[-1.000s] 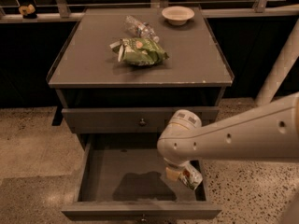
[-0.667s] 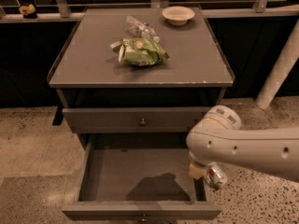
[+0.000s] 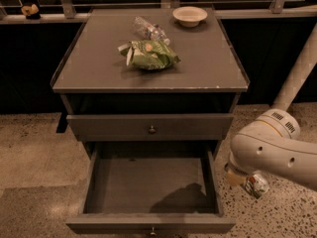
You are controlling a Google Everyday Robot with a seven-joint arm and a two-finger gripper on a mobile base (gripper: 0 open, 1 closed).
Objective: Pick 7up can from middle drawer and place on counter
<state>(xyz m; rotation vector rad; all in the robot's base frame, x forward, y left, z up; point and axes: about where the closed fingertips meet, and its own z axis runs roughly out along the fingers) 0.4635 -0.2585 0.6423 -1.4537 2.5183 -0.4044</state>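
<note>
A green chip bag (image 3: 150, 54) with white marks lay on the grey worktop (image 3: 208, 68), near a clear bottle (image 3: 150, 29) and a cream bowl (image 3: 189, 15). Right of the grey middle drawer (image 3: 148, 182), above the speckled beige floor (image 3: 34, 148), the white arm's (image 3: 270, 150) tool (image 3: 249, 181) gripped the silver-and-green 7up can (image 3: 257, 186).

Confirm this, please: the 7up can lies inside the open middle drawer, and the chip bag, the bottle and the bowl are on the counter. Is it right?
Not quite. The camera view shows the middle drawer open with no can inside. The 7up can is held by the end effector, outside the drawer to its right. The chip bag, bottle and bowl are on the counter, as you say.
</note>
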